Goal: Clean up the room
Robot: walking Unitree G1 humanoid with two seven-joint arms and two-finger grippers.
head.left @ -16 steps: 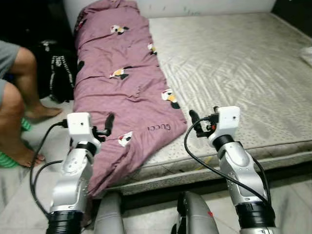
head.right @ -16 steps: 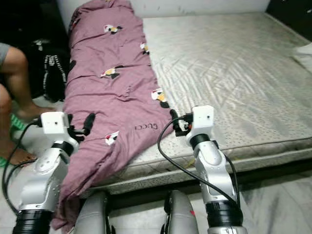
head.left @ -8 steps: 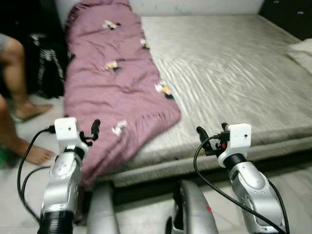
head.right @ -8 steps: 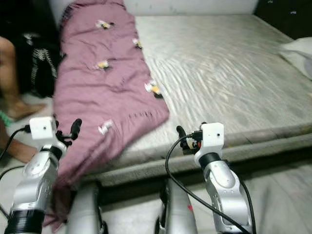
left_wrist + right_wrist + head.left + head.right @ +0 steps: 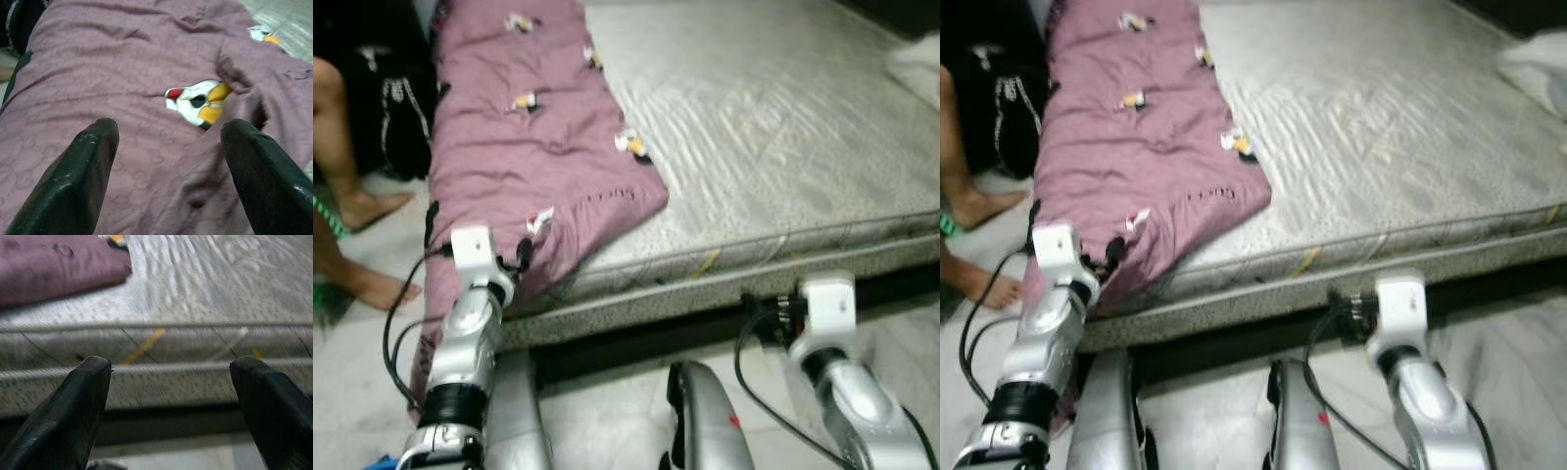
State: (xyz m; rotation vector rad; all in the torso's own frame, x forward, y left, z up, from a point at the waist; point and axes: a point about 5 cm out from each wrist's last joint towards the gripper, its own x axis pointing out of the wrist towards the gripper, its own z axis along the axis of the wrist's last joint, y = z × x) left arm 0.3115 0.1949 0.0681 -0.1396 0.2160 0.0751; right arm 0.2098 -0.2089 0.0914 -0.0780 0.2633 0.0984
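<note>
A purple quilt (image 5: 529, 127) with bird prints lies along the left side of the grey mattress (image 5: 783, 127) and hangs over its front left corner. My left gripper (image 5: 168, 128) is open and points at the hanging fold; the quilt's bird print (image 5: 198, 103) lies just beyond the fingertips, and I cannot tell if they touch the cloth. My right gripper (image 5: 171, 364) is open with nothing between its fingers. It is low, in front of the mattress side (image 5: 161, 382), below the top edge.
A person's bare legs and foot (image 5: 372, 289) are on the floor at the left, beside a black bag (image 5: 396, 117). A white pillow (image 5: 915, 59) lies at the far right of the bed. Pale tiled floor (image 5: 607, 392) runs in front of the bed.
The view has shifted, so the bed sits higher in view. Both arms have dropped: the right gripper from over the mattress edge to before its side, the left to the hanging quilt.
</note>
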